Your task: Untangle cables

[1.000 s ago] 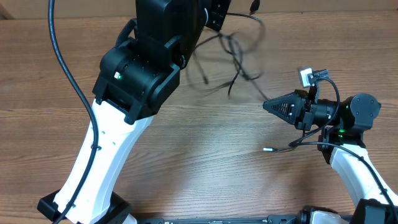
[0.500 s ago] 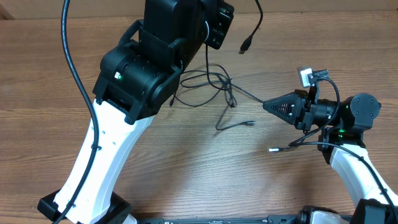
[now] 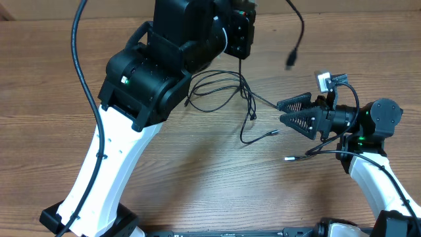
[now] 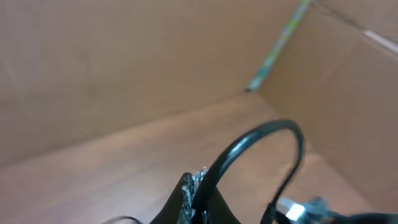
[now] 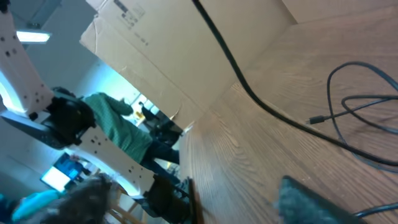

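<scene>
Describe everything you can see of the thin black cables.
The cables are thin, black, flexible cords lying looped and crossed in a loose tangle on the wooden table between the arms. One strand is pinched in the left gripper, arches up and hangs with its dark plug in the air. A silver-tipped end rests on the wood. One strand runs toward the open right gripper; whether they touch cannot be told.

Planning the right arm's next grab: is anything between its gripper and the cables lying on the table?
Nothing visible. The right gripper, jaws open, faces the cables across bare table, and one strand runs almost to its tips.
</scene>
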Robot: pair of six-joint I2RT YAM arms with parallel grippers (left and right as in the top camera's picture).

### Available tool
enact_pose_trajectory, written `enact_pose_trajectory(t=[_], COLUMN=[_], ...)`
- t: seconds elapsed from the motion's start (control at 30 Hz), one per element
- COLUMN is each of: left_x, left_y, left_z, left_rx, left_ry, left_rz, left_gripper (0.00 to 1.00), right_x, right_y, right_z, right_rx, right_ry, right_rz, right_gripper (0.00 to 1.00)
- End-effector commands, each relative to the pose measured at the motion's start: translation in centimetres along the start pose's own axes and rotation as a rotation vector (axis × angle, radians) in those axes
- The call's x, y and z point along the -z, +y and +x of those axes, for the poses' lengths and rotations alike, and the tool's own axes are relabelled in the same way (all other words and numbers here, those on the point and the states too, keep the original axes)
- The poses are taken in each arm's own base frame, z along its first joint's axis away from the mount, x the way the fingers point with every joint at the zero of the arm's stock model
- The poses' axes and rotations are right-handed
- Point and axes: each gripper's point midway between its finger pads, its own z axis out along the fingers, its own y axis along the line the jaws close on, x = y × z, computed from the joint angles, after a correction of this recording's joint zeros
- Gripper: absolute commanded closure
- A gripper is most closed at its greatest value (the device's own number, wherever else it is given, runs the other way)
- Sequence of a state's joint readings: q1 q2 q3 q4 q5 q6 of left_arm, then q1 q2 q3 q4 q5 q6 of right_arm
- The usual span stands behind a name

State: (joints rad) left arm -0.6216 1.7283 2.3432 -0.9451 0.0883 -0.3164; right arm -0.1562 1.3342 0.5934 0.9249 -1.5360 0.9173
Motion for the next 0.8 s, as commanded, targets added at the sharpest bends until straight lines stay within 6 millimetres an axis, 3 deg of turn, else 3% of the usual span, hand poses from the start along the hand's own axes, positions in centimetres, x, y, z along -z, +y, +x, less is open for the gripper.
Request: enact_pose_trajectory(t=[0.0,0.13,0.37,0.57,0.77], left_x=[0.6,0.0,0.4,0.5,0.5], left_y=[-2.0,-2.8,-5.6,-5.9,-6.2], left_z=[-0.1,0.5,0.1,-0.2,-0.1], left_rx=[0.184,0.305,0.327,0.357,0.404], left_ry=[0.018,0.051,0.065,0.062,0.075], left_rz=[0.102,0.13,0.264,0.282,0.29], left_gripper=[0.96,0.96,0.96,0.96,0.96], right_x=[0.1,0.1,0.1,-1.0,-2.5], right_y=[0.2,0.1,-0.6,-2.4,-5.7], right_z=[0.5,0.3,-0.5,0.0,1.7], right_rx=[-0.001,0.001,0.029,-0.056,-0.203], right_ry=[0.02,0.012,-0.04,-0.066,-0.091], right_rz=[-0.012,-0.007,0.028,0.064,0.188], right_gripper=[0.05,0.0,0.0,0.0,0.0])
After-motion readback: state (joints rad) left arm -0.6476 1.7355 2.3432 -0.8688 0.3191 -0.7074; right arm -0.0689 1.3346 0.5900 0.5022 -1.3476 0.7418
